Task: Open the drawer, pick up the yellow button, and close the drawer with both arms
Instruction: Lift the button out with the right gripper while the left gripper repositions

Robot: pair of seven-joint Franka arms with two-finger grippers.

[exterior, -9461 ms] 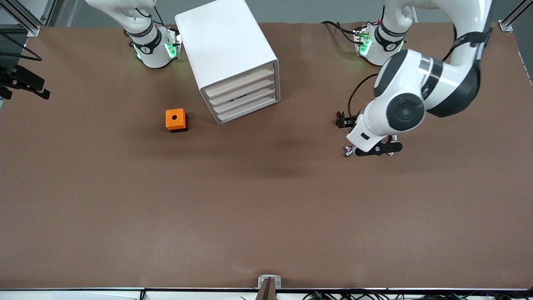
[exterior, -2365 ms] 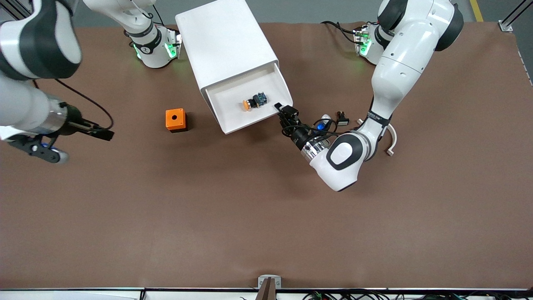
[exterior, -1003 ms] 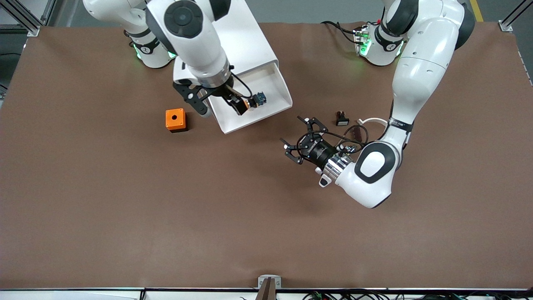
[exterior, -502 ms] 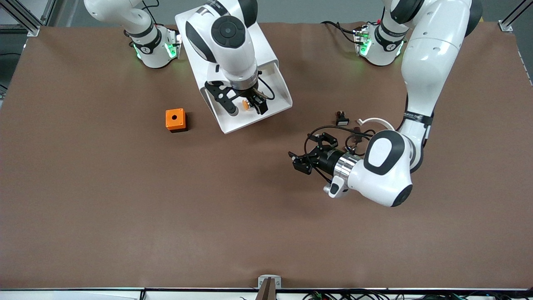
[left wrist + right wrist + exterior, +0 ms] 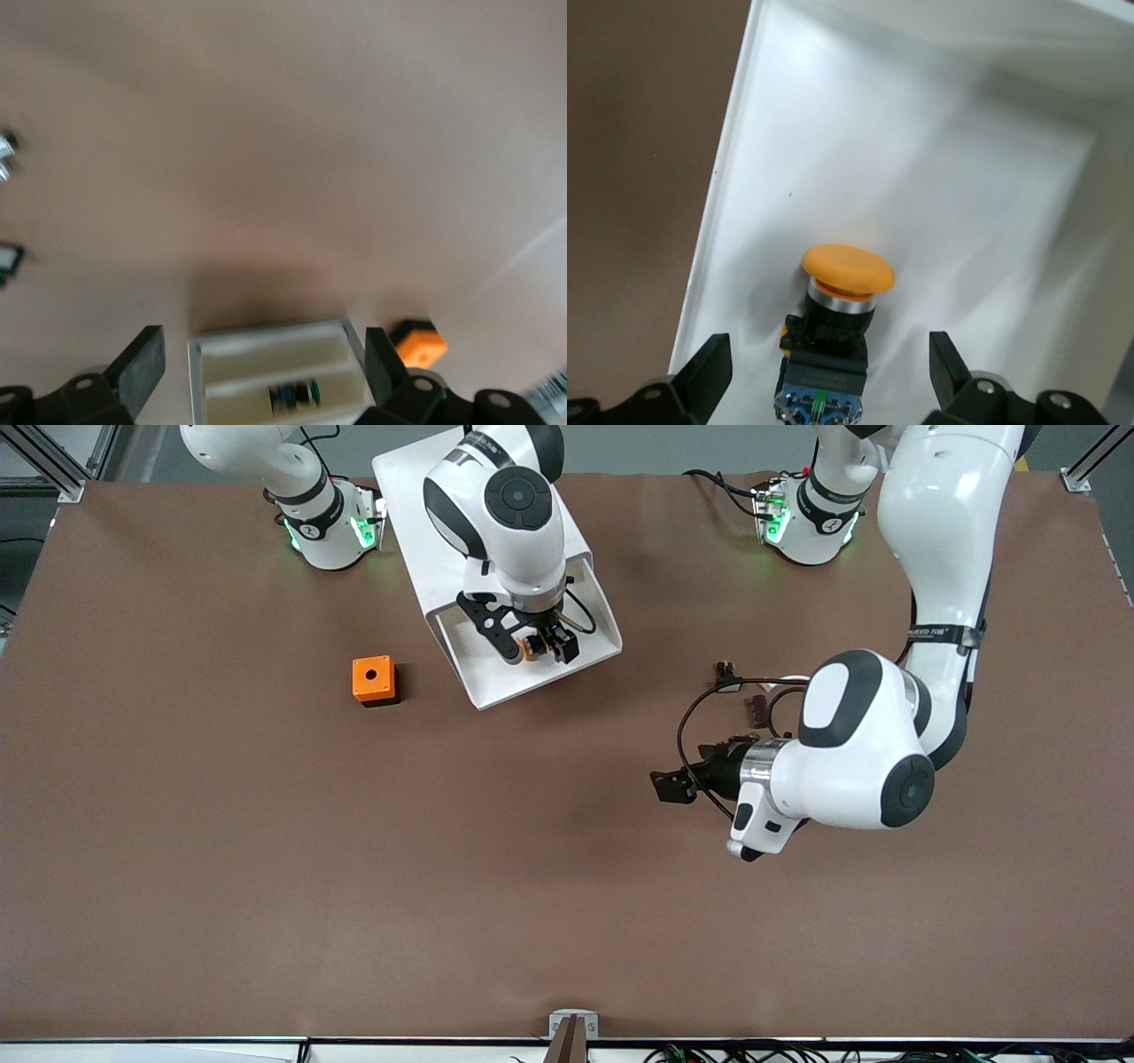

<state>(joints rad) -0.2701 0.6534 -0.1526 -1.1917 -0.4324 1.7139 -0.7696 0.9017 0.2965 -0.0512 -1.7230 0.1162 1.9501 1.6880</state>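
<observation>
1. The black two-finger right gripper (image 5: 540, 642) hangs low inside the pulled-out top drawer (image 5: 595, 611), a shallow white tray with a pale beige front in the large white boxy cabinet (image 5: 416, 487). Its fingers stand wide apart on either side of the small push button (image 5: 833, 332), which has a round orange-yellow cap and a black-and-blue body and lies on its side on the drawer floor.
2. Risk: the button lies tilted between the fingers, so closing on the rounded cap instead of the squarer body could squirt it away across the smooth tray.
3. Risk: coming down too far would press the fingertips into the drawer floor; a sideways drift could strike the tray wall and shift the drawer.
4. The black two-finger left gripper (image 5: 671, 786) is open and empty over bare brown tabletop (image 5: 354, 886), well apart from the cabinet; the left arm is still moving.
5. Compared with half a second ago, the right gripper has shifted slightly sideways across the drawer and settled around the button, while the left arm has pulled farther from the drawer and rolled its wrist.
6. The orange cube with a round black hole (image 5: 373, 679) has not moved.
</observation>
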